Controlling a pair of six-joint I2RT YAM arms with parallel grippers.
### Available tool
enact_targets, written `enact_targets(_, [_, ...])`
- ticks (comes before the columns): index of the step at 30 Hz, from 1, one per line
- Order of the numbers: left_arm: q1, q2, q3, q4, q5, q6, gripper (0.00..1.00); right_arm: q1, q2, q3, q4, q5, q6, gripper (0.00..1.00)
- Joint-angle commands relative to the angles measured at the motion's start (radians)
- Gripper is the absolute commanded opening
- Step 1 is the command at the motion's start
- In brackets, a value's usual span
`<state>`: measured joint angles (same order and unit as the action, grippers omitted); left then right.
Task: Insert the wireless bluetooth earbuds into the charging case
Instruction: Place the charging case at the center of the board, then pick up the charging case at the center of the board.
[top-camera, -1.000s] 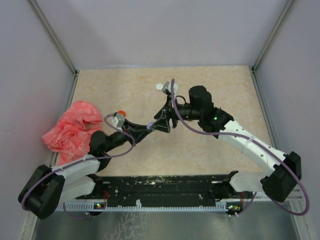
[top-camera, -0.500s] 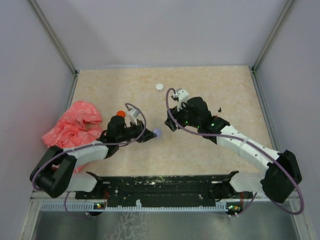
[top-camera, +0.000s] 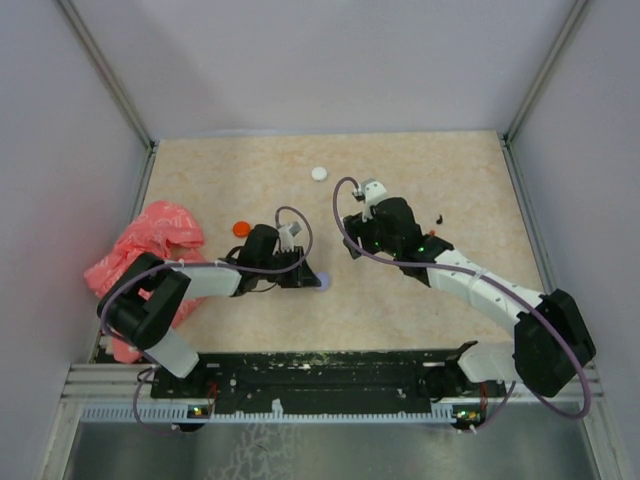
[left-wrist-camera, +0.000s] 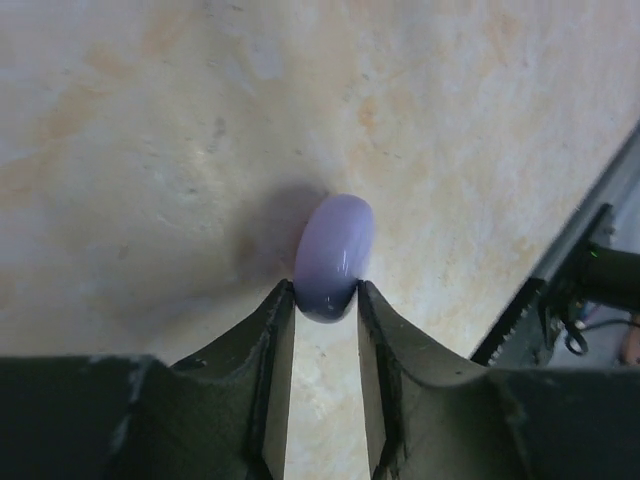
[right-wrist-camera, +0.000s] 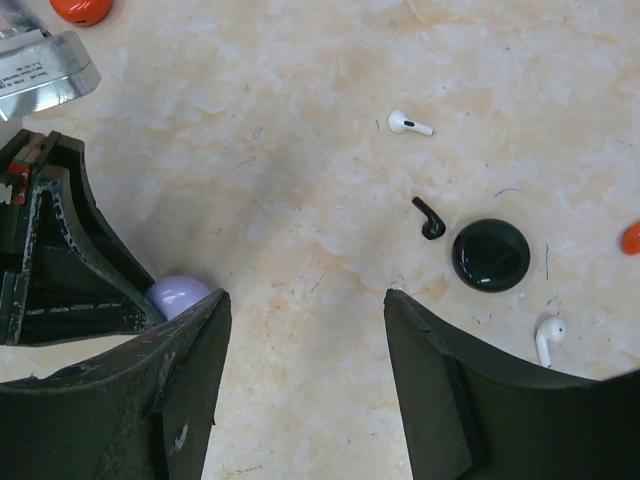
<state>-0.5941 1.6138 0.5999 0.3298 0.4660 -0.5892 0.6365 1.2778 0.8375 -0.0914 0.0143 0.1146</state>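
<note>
Two fingertips of the left gripper (left-wrist-camera: 325, 300) pinch the near end of a closed lilac charging case (left-wrist-camera: 333, 257). Most of its rounded body juts ahead of the tips, and I cannot tell whether it touches the table (left-wrist-camera: 150, 120). Bare tabletop spreads ahead and to this gripper's left, while the black rail (left-wrist-camera: 560, 290) at the table's edge runs close on its right.

The right gripper (right-wrist-camera: 305, 300) hangs over the table, spread wide with nothing between its fingers, and the lilac case sits just outside one of them. Ahead and to its right lie a white earbud (right-wrist-camera: 408, 124), a black earbud (right-wrist-camera: 430, 218) just beside a black round case (right-wrist-camera: 490, 255), and a second white earbud (right-wrist-camera: 546, 338), with open surface around them.
</note>
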Motion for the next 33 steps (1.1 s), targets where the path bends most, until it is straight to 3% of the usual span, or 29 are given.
enact_targets(1, [-0.004, -0.012, 0.043, -0.196, -0.130, 0.037, 0.40, -0.017, 0.001, -0.005, 0.080, 0.005, -0.018, 0.63])
enact_targets(2, [-0.004, -0.022, 0.051, -0.230, -0.153, 0.045, 0.58, -0.019, -0.002, -0.009, 0.083, 0.004, -0.018, 0.63])
enact_targets(3, [-0.004, -0.034, 0.057, -0.264, -0.178, 0.054, 0.62, -0.021, -0.005, -0.014, 0.085, 0.004, -0.018, 0.63])
enact_targets(11, [0.011, -0.107, 0.147, -0.498, -0.392, 0.108, 0.68, -0.037, -0.044, -0.047, 0.103, -0.016, -0.019, 0.63])
enact_targets(20, [0.130, -0.120, 0.324, -0.721, -0.694, 0.197, 0.80, -0.041, -0.080, -0.071, 0.121, -0.045, -0.018, 0.63])
enact_targets(25, [0.194, -0.097, 0.389, -0.729, -0.794, 0.185, 0.87, -0.041, -0.097, -0.083, 0.130, -0.048, -0.019, 0.63])
enact_targets(26, [0.203, -0.088, 0.401, -0.721, -0.813, 0.189, 0.99, -0.041, -0.100, -0.086, 0.132, -0.049, -0.018, 0.63])
enact_targets(33, [0.247, 0.038, 0.497, -0.704, -0.915, 0.180, 1.00, -0.041, -0.117, -0.101, 0.145, -0.053, -0.019, 0.63])
